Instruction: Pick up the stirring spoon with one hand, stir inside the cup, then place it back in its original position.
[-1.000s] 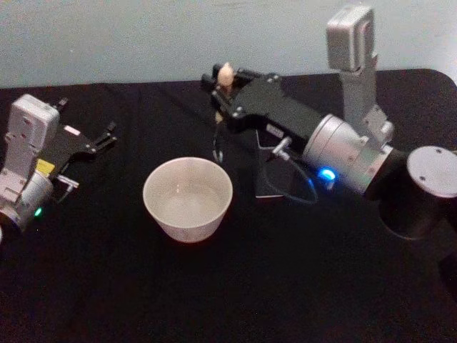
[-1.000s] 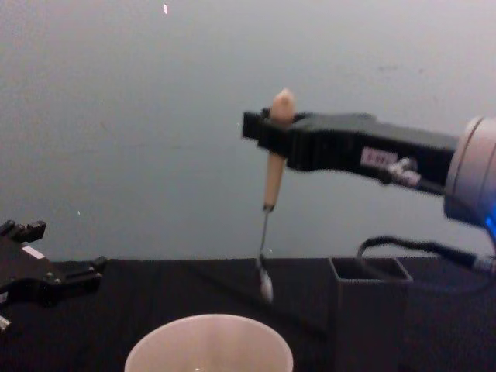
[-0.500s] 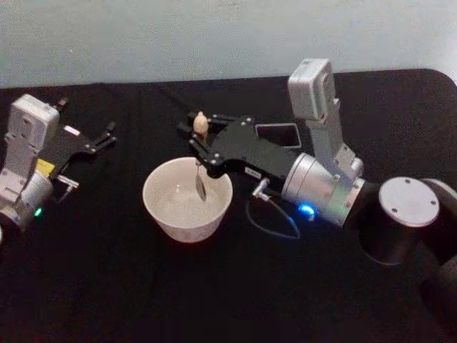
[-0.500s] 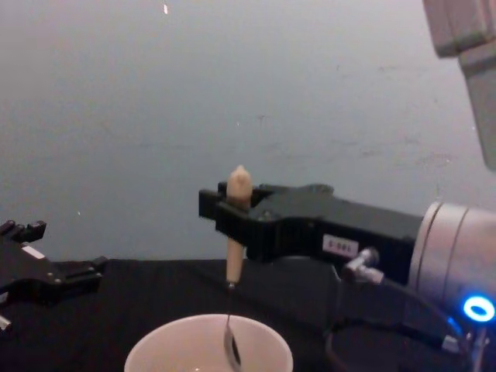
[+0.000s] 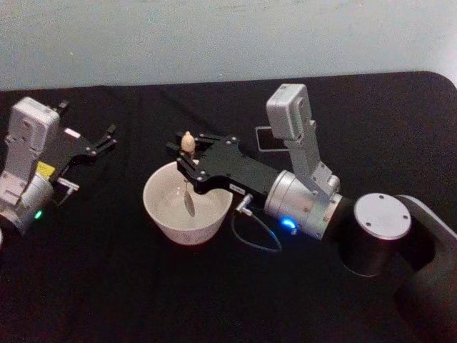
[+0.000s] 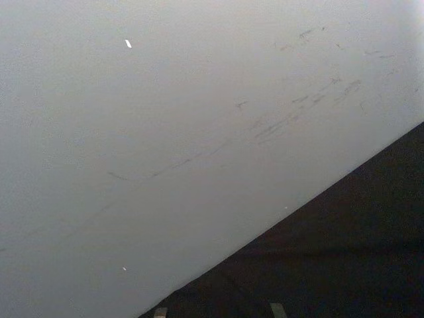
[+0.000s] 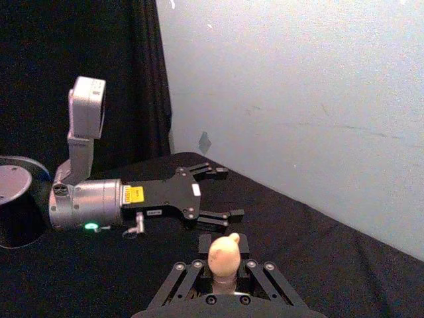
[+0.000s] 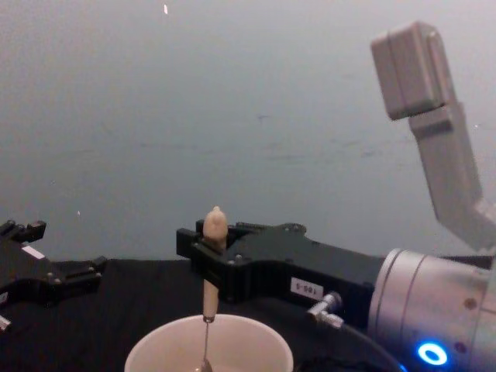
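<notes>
A: What is the left gripper (image 5: 87,121) doing?
B: It sits low at the table's (image 5: 107,286) left side, fingers apart.
A: Where is the stirring spoon (image 5: 187,143)?
B: Upright, its tip down inside the cup (image 5: 182,232). The right gripper (image 5: 187,158) pinches its handle.

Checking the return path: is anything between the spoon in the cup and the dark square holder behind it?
Nothing loose that shows. The right gripper holds the stirring spoon in the cup; the holder stands beyond the cup, to its right. The right arm's own body crosses that stretch and hides what is beneath.
</notes>
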`<state>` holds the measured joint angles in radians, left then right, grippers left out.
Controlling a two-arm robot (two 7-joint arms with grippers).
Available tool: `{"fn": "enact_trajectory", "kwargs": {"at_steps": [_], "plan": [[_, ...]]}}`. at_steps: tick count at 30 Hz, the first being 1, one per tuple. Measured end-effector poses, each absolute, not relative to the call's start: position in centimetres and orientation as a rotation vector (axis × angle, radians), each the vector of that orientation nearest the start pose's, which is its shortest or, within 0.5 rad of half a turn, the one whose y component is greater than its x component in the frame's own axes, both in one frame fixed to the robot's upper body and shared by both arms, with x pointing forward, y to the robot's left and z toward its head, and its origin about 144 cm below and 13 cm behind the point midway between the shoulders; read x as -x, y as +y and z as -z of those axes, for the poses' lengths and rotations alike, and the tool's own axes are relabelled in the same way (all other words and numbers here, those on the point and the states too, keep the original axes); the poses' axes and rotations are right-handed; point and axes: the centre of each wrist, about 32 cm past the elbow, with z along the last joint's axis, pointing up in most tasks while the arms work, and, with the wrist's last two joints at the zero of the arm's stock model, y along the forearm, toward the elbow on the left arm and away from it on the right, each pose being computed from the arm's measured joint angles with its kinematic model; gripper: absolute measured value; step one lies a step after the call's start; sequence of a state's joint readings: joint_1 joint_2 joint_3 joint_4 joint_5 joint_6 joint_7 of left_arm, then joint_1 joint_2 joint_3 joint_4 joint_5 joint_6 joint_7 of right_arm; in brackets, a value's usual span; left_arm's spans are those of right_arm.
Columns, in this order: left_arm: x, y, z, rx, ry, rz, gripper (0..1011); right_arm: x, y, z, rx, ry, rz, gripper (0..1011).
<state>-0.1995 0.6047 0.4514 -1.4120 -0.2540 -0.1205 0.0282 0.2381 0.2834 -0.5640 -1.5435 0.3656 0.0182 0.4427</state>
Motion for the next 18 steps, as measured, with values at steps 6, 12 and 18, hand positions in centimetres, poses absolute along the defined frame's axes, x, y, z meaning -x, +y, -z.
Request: {"fn": "enact_trajectory", "kwargs": {"at_steps": [6, 12, 18], "plan": [[-48.9, 31.0, -114.0, -0.305, -0.285, -1.248, 1001, -48.6, -14.0, -116.6, -0.01, -0.004, 0.616, 197], [-48.9, 31.0, -114.0, -0.304, -0.285, -1.248, 1001, -49.0, -13.8, -116.1, -0.002, -0.004, 0.643, 197], [-48.9, 31.0, -114.0, -0.304, -0.285, -1.248, 1001, -49.2, -13.9, -115.9, 0.006, -0.005, 0.66, 197]]}}
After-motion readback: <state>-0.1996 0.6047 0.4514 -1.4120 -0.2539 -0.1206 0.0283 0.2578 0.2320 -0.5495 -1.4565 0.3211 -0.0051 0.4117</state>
